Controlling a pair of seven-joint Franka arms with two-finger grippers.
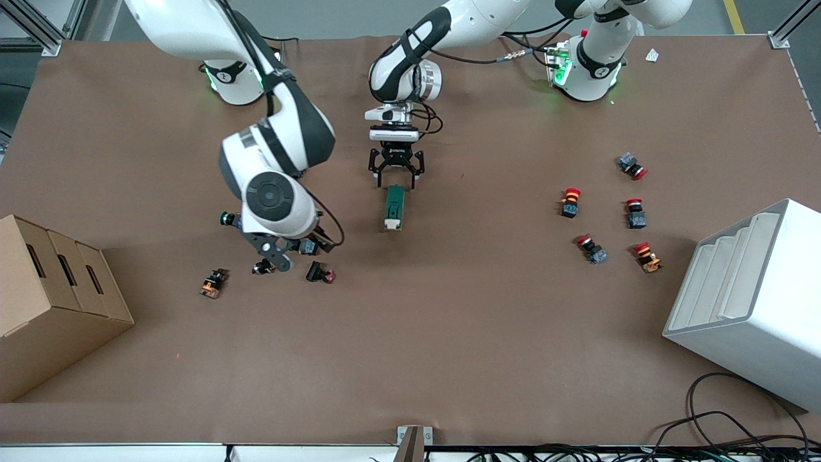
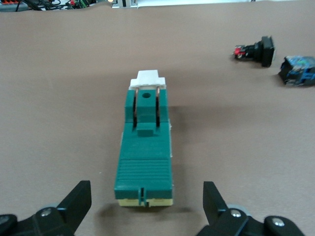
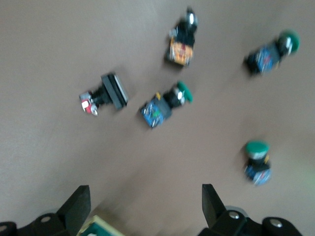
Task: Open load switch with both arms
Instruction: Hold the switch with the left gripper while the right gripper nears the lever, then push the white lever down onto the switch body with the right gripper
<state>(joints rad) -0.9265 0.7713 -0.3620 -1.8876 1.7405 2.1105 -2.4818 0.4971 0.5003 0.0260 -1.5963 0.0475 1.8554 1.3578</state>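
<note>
Load switch (image 1: 394,207) lying flat on the brown table (image 1: 449,333) near the middle, long axis running toward the front camera, white lever (image 1: 389,224) at the end nearer that camera. Dark green body, with a pale yellowish base showing at the other end in the left wrist view (image 2: 144,147).

Left gripper (image 1: 396,172) hanging low over the switch's farther end, fingers spread wide, one to each side of the block and not touching it; the same seen from the left wrist (image 2: 146,206), both fingertips (image 2: 78,196) apart from the green body.

Right gripper (image 1: 277,251) well above a cluster of small push buttons toward the right arm's end of the table, fingers wide apart and empty in the right wrist view (image 3: 142,209). Below it a green-capped button (image 3: 165,104) and a black square-headed button (image 3: 106,94) with a red tip, well apart from the switch. A corner of the switch just visible at the edge of that view (image 3: 101,227).

Red-capped buttons (image 1: 569,201) scattered toward the left arm's end. Cardboard box (image 1: 45,301) and white rack (image 1: 750,301) at the table's two ends.
</note>
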